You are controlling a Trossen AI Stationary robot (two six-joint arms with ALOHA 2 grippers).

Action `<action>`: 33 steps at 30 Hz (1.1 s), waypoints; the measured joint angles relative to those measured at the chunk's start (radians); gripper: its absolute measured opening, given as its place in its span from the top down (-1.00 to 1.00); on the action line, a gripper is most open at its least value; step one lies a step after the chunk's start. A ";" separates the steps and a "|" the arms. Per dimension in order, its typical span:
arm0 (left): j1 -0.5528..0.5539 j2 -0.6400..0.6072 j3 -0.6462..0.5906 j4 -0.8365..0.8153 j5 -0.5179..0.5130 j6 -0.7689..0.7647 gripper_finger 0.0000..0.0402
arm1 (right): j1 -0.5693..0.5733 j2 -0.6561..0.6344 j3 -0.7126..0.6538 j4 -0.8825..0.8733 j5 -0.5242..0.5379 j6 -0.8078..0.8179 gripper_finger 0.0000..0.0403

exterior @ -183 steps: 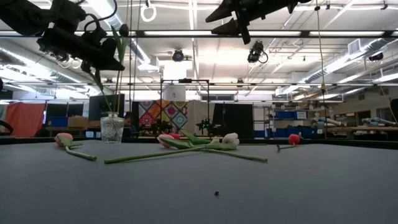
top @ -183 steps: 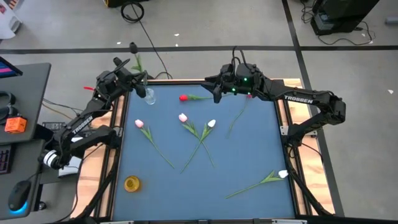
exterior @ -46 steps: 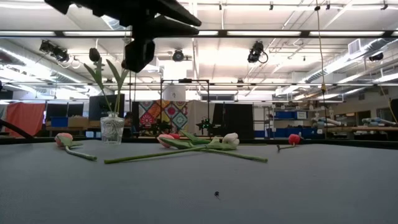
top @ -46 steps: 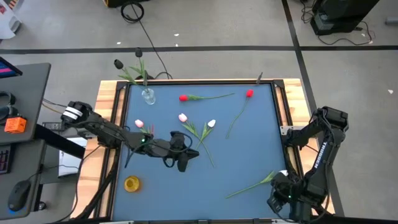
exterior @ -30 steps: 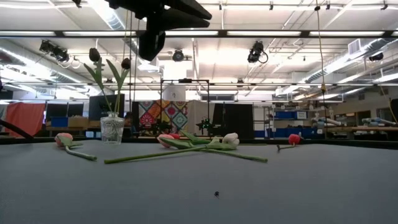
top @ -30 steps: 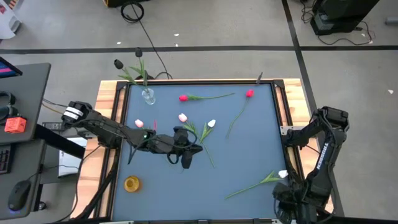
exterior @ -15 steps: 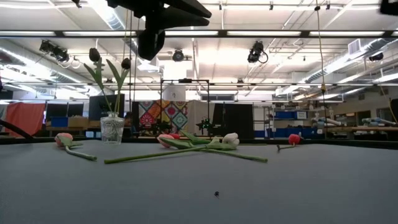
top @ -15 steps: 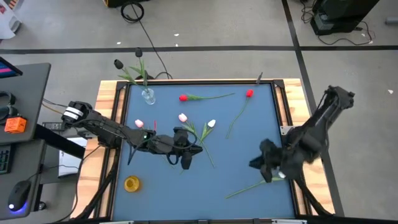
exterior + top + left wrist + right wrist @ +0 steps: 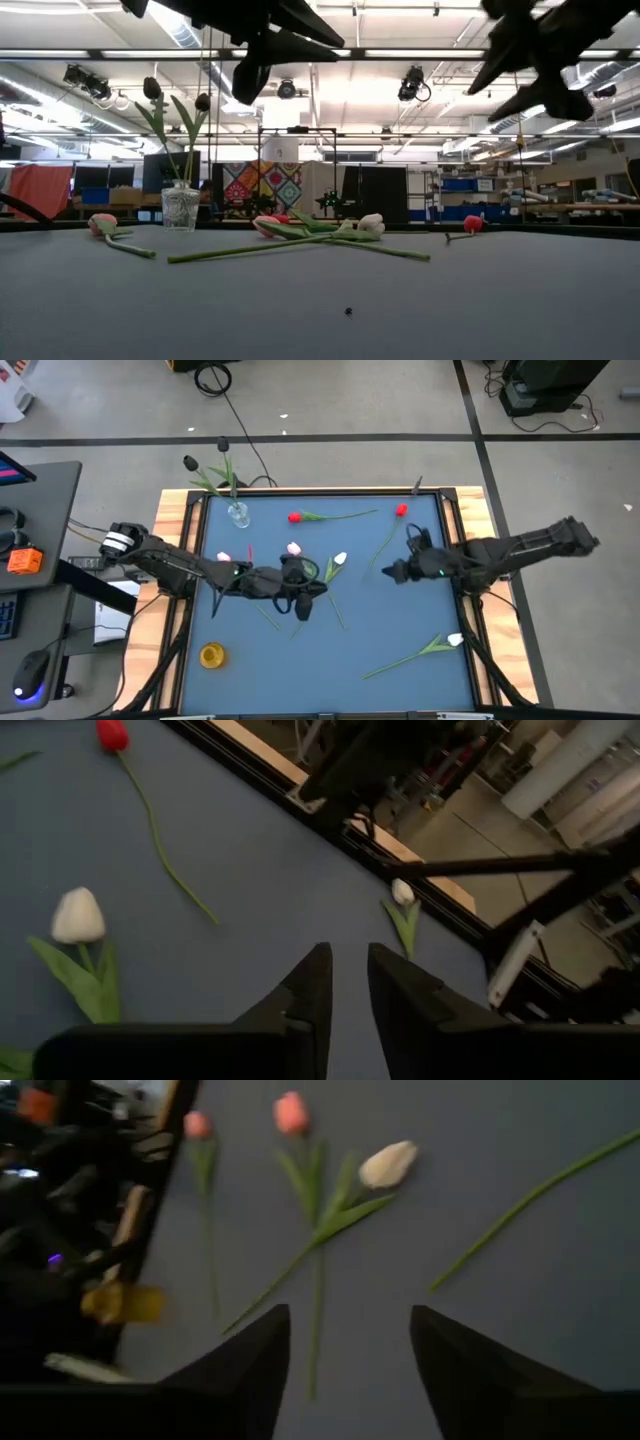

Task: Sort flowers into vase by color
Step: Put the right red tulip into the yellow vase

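Observation:
Several tulips lie flat on the blue table: two red ones point(image 9: 295, 517) point(image 9: 401, 510) near the far edge, a pink one point(image 9: 224, 558) at the left, a pink point(image 9: 293, 549) and a white one point(image 9: 341, 559) with crossed stems mid-table, and a white one point(image 9: 455, 640) near the right edge. Dark tulips point(image 9: 152, 88) stand with their stems in the glass vase point(image 9: 238, 513) at the far left corner. My left gripper point(image 9: 303, 607) hovers over the crossed stems, open by a narrow gap point(image 9: 347, 982). My right gripper point(image 9: 388, 573) hangs open point(image 9: 350, 1350) above the table, right of the white tulip.
A small yellow vase point(image 9: 212, 655) stands near the table's near left corner. A wooden frame point(image 9: 458, 540) borders the table. Bare blue surface lies between the crossed tulips and the white tulip at the right. A desk with gear point(image 9: 30, 560) stands left of the table.
My right arm has swung out from the near right corner and reached over the table, toward its middle and far side, and now hangs high right of the crossed tulips. My left gripper has edged slightly toward the far edge. No flower has moved.

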 joint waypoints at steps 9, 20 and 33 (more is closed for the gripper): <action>0.059 0.000 0.000 -0.004 0.000 0.017 0.39 | -0.482 0.194 0.000 -0.011 -0.147 -0.133 -0.26; 0.078 -0.001 -0.001 -0.257 0.001 -0.039 0.34 | -0.757 0.526 0.000 0.075 -0.305 -0.259 -0.07; 0.107 -0.001 -0.001 -0.495 0.061 -0.035 0.34 | -0.857 0.748 0.177 0.000 -0.272 -0.339 -0.05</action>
